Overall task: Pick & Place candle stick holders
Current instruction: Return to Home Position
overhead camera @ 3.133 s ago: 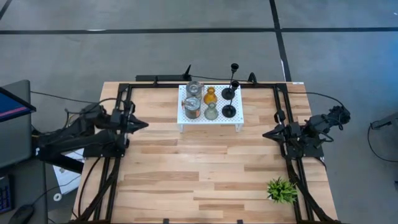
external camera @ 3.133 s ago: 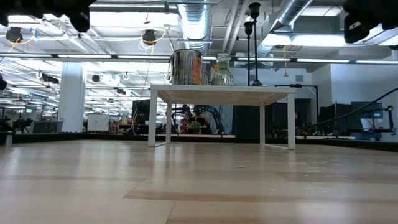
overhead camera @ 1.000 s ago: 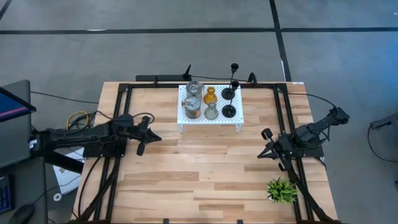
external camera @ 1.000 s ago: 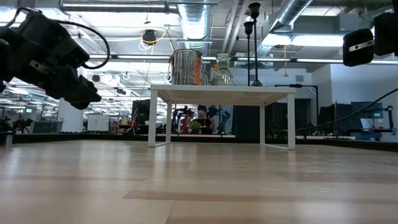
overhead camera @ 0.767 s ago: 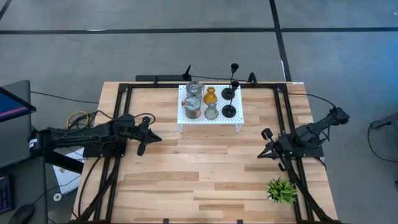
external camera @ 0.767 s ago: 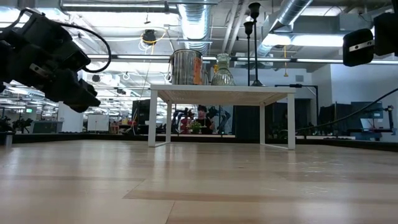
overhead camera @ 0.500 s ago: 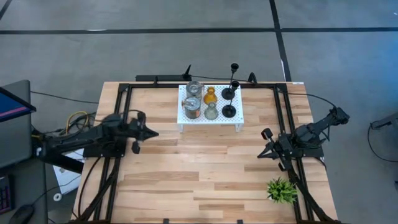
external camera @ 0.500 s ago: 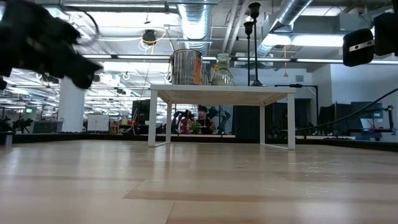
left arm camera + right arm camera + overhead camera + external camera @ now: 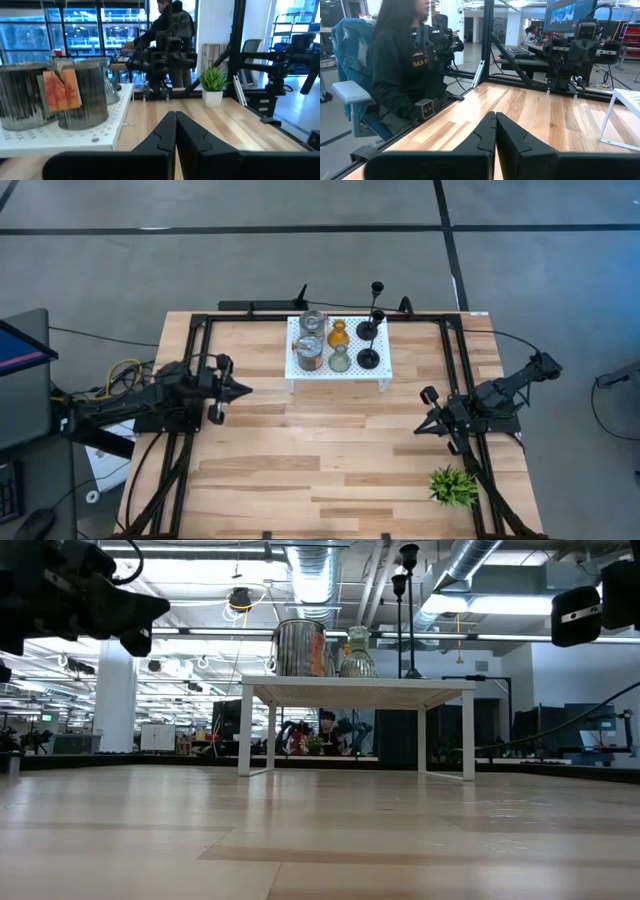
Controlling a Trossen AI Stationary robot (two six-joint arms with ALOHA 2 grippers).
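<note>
The candle stick holders stand on a white perforated stand point(image 9: 330, 374) at the table's far middle. They are two silvery jars point(image 9: 311, 322) point(image 9: 308, 351), an amber one point(image 9: 338, 334), a grey-green one point(image 9: 340, 360) and two black thin-stemmed ones point(image 9: 368, 330) point(image 9: 369, 359). My left gripper point(image 9: 248, 391) is shut and hovers left of the stand, its tips raised a little. In its wrist view the jars point(image 9: 80, 92) stand off to the left of the shut fingertips point(image 9: 175, 116). My right gripper point(image 9: 417, 432) waits shut above the table's right side, level, holding nothing.
A spiky green plant point(image 9: 453, 486) sits near the table's front right. Black frame rails point(image 9: 195, 360) run along both sides of the table. A person point(image 9: 405, 65) sits beyond the table. Bare wood point(image 9: 330, 450) lies between the arms, in front of the stand.
My left gripper has risen and drawn back a little toward the table's left edge, tipping its fingers upward. It has stayed shut and holds nothing.
</note>
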